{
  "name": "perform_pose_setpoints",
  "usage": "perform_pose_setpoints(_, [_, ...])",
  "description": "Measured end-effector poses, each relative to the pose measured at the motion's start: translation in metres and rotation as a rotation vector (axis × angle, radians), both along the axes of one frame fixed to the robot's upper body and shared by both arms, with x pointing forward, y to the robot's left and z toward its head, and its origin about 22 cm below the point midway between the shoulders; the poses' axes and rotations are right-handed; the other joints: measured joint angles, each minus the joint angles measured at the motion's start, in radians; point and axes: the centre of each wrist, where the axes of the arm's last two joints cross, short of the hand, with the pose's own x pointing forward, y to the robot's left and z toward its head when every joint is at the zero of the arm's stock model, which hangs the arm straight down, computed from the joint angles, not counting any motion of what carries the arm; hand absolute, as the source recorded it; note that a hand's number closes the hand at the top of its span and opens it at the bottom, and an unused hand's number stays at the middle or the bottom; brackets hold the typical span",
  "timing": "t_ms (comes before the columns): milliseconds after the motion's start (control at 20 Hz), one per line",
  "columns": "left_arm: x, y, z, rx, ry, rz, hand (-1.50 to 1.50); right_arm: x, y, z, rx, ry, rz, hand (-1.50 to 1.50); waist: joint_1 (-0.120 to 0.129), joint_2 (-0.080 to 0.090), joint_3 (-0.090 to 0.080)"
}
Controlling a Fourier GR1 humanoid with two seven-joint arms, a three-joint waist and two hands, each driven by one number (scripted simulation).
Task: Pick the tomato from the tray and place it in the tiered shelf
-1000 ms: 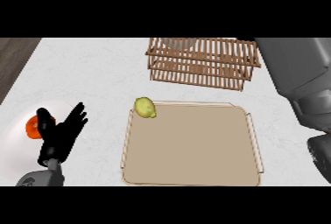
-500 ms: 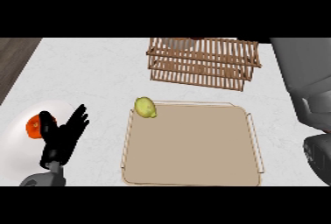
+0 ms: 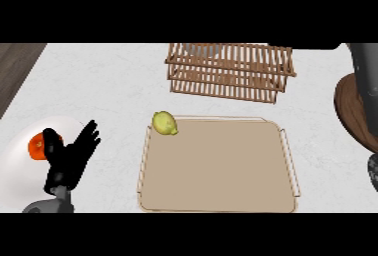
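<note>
Resting at the lower left, the left hand [image 3: 68, 157] stands open, fingers spread upward, over a white plate [image 3: 22, 175] holding an orange-red fruit [image 3: 37, 144]. A yellow-green tomato [image 3: 165, 123] sits at the tray's [image 3: 221, 170] far left corner, apart from the wooden shelf [image 3: 230, 71].

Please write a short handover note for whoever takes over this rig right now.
Left hand: open, fingers up, holding nothing, at the lower left over a white plate.
Right hand: not in view.
Tray: only a yellow-green fruit, at its far left corner.
A red-orange round thing lies on the plate, off the tray, partly behind the left hand.
Tiered shelf: beyond the tray; neither fruit shows in it.
Left: settle which one is the tomato, then shelve it.
</note>
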Motion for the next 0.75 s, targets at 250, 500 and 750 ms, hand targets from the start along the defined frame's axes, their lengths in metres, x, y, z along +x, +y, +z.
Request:
perform_pose_setpoints(250, [-0.007, 0.006, -0.005, 0.000, 0.007, 0.009, 0.00, -0.009, -0.044, 0.015, 0.080, -0.044, -0.139, -1.50, -0.010, -0.003, 0.001])
perform_pose_setpoints(500, [-0.005, 0.009, -0.001, 0.003, 0.007, 0.027, 0.00, -0.027, -0.098, 0.013, 0.163, -0.067, -0.198, -1.50, -0.023, -0.007, 0.001])
perform_pose_setpoints(750, [-0.005, 0.011, 0.001, 0.003, 0.014, 0.030, 0.00, -0.058, -0.143, 0.010, 0.185, -0.054, -0.171, -1.50, -0.027, -0.008, 0.001])
